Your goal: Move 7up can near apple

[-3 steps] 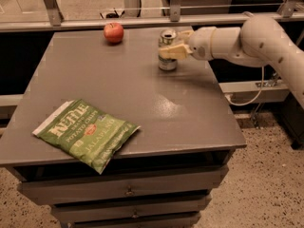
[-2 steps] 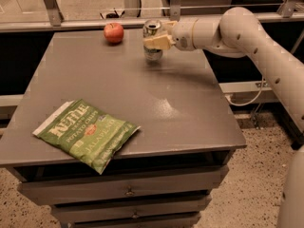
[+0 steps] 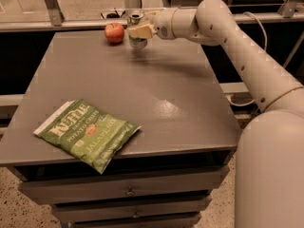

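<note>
View: camera view, the only one, looking down and across a table toward its far edge
Support: flat dark grey table [image 3: 156, 80] over a stack of grey metal drawers [image 3: 128, 191]
Item 1: small silver-white aluminium 7up can [image 3: 136, 18] with a silver top, upright, at the far edge of the table, just right of the apple
Item 2: small round red apple [image 3: 114, 33] with a yellowish patch, resting on the table at the far edge, left of centre
Item 3: flat green jalapeño chip bag [image 3: 88, 133], lying at the near left corner, well apart from both other items, partly overhanging the front edge
Tool: cream two-finger gripper [image 3: 140, 31] on a long white jointed arm [image 3: 247, 51] reaching in from the right
Tool state: fingers closed around the middle of the 7up can, holding it from the right side
Can contact with table: cannot tell whether its base rests on the surface or hangs just above it; a shadow lies directly beneath
Can-to-apple relation: just beside, a narrow gap between, not touching
Progress, judged: placement looks essentially reached, the can already near the apple
Remaining, judged: settle the can on the table if not yet down, release the grip, draw the gripper clear without knocking the can or the apple
</note>
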`<state>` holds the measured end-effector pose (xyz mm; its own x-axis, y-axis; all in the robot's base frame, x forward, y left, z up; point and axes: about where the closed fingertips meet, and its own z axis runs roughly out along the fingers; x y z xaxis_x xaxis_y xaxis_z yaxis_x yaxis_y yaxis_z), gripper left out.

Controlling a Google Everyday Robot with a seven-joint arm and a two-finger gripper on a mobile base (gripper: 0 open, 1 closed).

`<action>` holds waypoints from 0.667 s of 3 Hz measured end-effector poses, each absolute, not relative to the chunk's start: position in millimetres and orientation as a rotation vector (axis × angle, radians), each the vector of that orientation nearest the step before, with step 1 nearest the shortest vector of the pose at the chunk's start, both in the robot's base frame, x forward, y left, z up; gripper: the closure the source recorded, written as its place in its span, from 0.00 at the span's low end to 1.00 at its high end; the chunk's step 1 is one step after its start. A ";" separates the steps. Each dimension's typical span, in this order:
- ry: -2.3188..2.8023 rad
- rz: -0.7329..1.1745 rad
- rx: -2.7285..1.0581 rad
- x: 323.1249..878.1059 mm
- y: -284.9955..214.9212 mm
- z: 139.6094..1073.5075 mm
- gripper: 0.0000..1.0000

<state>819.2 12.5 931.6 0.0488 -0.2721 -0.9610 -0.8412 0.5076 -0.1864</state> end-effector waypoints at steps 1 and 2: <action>1.514 0.575 -1.006 834.1 24.8 925.9 1.00; 1.526 0.587 -1.002 847.2 39.4 917.8 1.00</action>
<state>847.2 39.4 917.8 0.0264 -0.2691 -0.9628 -0.8448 0.5088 -0.1654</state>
